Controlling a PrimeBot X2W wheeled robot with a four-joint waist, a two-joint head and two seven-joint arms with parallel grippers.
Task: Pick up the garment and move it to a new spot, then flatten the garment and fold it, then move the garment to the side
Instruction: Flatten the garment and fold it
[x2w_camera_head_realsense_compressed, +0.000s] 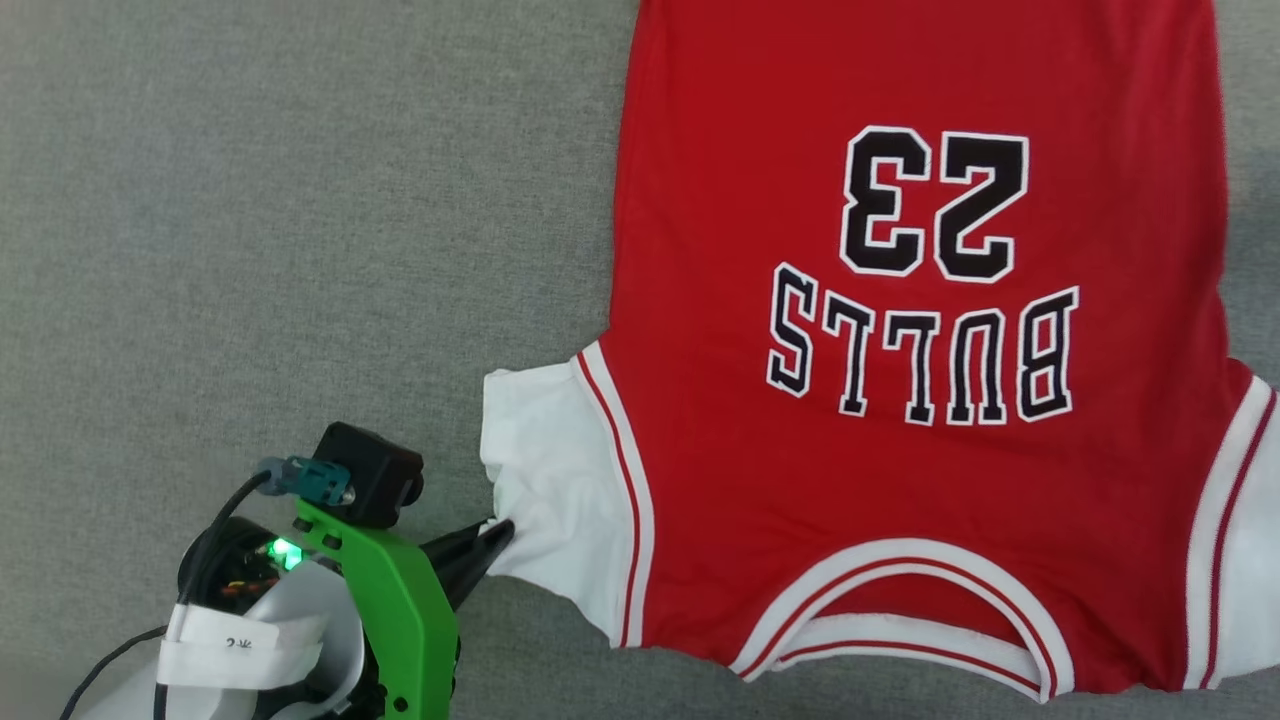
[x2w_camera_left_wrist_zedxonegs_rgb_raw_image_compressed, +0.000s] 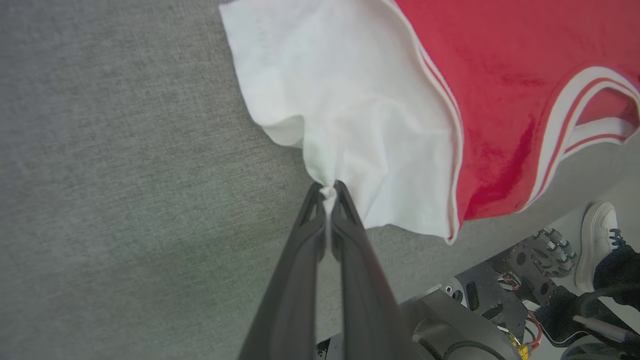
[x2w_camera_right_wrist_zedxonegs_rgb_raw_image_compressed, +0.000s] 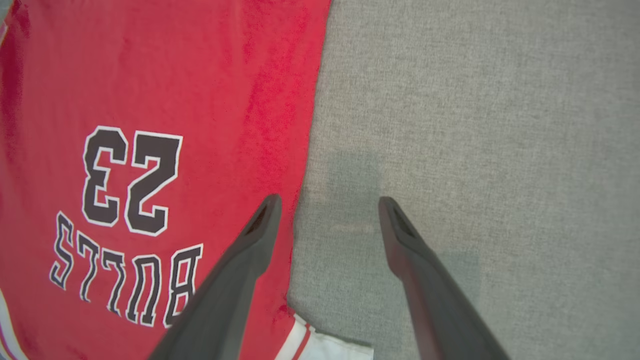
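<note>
White sleeve edge of the garment (x2w_camera_head_realsense_compressed: 900, 330) is pinched by the left hand (x2w_camera_left_wrist_zedxonegs_rgb_raw_image_compressed: 327, 192), fingers together. Right hand (x2w_camera_right_wrist_zedxonegs_rgb_raw_image_compressed: 327, 205) is spread wide beside the garment's side edge, nothing held.

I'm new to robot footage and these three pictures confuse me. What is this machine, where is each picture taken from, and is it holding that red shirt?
It is a two-armed robot working over a grey fabric surface. One picture looks down from its head; the other two come from cameras on its wrists, looking along each gripper's two dark fingers. Lying flat is the garment, a red "BULLS 23" jersey T-shirt with white sleeves, its collar toward the robot. The left gripper is shut on the edge of the white sleeve, pinching the cloth. The right gripper is open and holds nothing, poised over the jersey's side edge. A person's shoe shows beside the robot's base.
</note>
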